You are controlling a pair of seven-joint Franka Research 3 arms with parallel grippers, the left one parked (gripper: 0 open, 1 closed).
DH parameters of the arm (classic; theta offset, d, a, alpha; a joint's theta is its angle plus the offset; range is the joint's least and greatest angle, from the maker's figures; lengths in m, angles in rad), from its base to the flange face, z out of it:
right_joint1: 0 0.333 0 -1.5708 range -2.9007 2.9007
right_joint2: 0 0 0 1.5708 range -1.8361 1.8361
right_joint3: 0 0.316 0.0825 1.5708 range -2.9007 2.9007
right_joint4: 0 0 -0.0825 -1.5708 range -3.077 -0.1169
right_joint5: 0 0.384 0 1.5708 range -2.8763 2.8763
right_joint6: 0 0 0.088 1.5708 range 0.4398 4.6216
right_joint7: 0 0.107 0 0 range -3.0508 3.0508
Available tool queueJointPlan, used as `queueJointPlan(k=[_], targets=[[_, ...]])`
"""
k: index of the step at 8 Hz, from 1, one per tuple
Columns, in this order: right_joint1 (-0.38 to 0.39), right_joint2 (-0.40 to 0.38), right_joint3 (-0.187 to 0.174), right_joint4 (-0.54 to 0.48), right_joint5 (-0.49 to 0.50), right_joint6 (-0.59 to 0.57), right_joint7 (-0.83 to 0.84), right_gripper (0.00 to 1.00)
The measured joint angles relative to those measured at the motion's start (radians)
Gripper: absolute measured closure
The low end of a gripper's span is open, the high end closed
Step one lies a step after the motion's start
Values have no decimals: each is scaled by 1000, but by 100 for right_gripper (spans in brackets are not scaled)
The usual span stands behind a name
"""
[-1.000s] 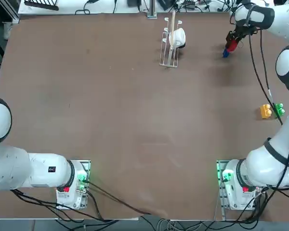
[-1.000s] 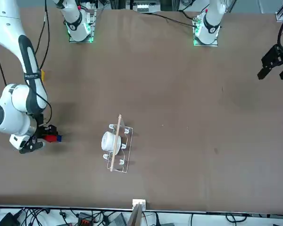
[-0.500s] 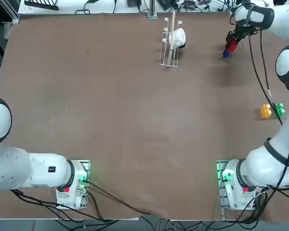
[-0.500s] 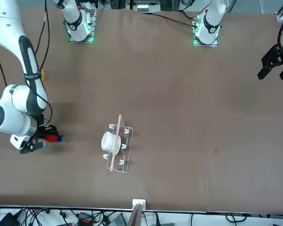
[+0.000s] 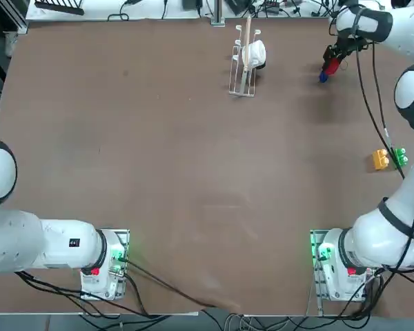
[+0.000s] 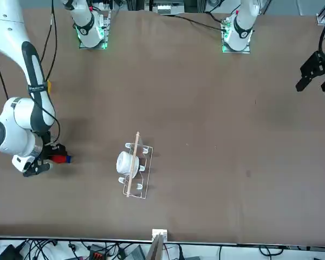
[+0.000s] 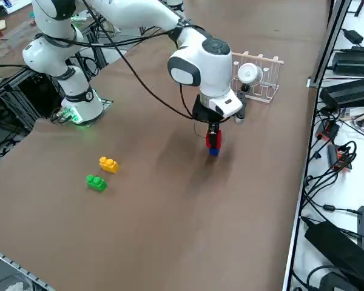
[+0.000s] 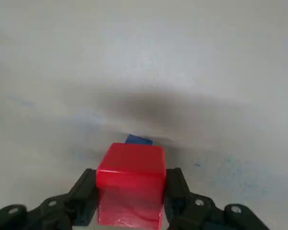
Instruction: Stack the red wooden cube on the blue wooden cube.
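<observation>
Red wooden cube [image 7: 213, 139], clamped in the right gripper's [image 7: 213, 134] jaws, tops the blue wooden cube [image 7: 213, 151]; rack [image 7: 258, 77] nearby.

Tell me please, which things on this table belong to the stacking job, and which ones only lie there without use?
Belong to the job:
- red wooden cube, clamped in the right gripper
- blue wooden cube, directly under the red one

Only lying about:
- orange studded block
- green studded block, beside the orange one
- wire rack holding a white cup
</observation>
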Motion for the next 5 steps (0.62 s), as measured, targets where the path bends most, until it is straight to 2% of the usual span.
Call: queueJointPlan(k=[5], targets=[[0, 1, 0, 0, 1, 0, 0, 28]])
